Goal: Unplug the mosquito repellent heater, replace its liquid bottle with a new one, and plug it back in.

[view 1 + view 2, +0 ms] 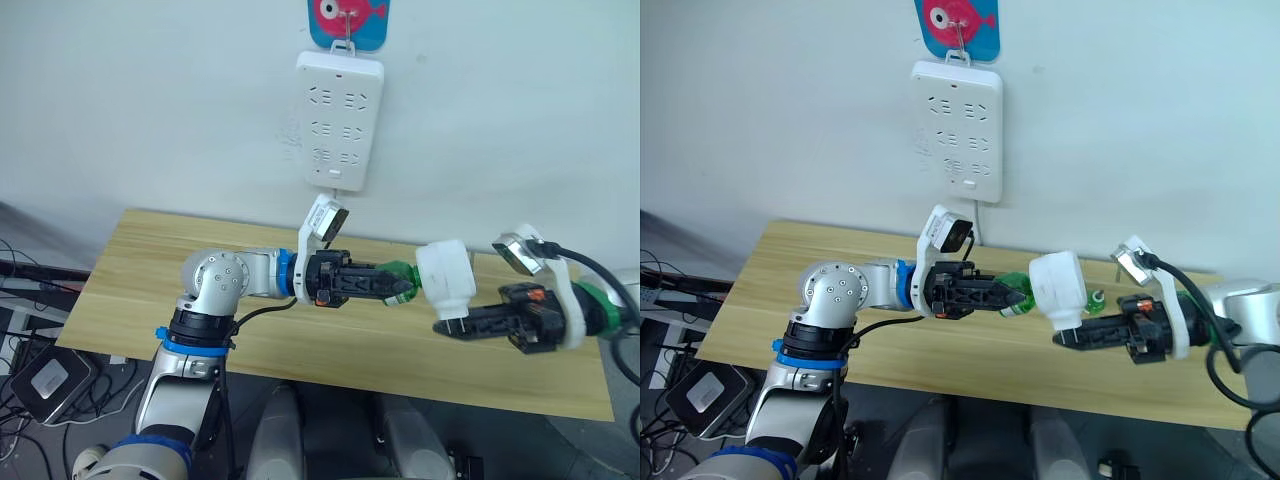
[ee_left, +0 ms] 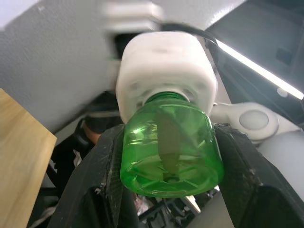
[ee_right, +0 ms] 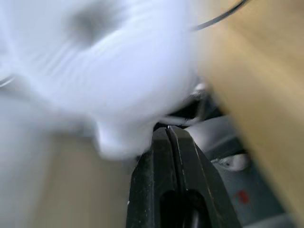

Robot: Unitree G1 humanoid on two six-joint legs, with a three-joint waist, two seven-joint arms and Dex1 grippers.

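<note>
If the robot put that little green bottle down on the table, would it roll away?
Possibly, if laid on its side. The small translucent green plastic bottle, gripped by the left end effector, looks round rather than flat-sided. Its smooth plastic may be slippery. It is likely light, and still sits in the white rounded plastic heater.

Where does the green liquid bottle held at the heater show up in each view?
Left eye: the green bottle sits mid-frame, left of the white heater.
Right eye: bottle mid-frame, left of the heater.
Left wrist: bottle centre, between fingers.
Right wrist: cannot tell.
Shared landmark: the heater.
</note>
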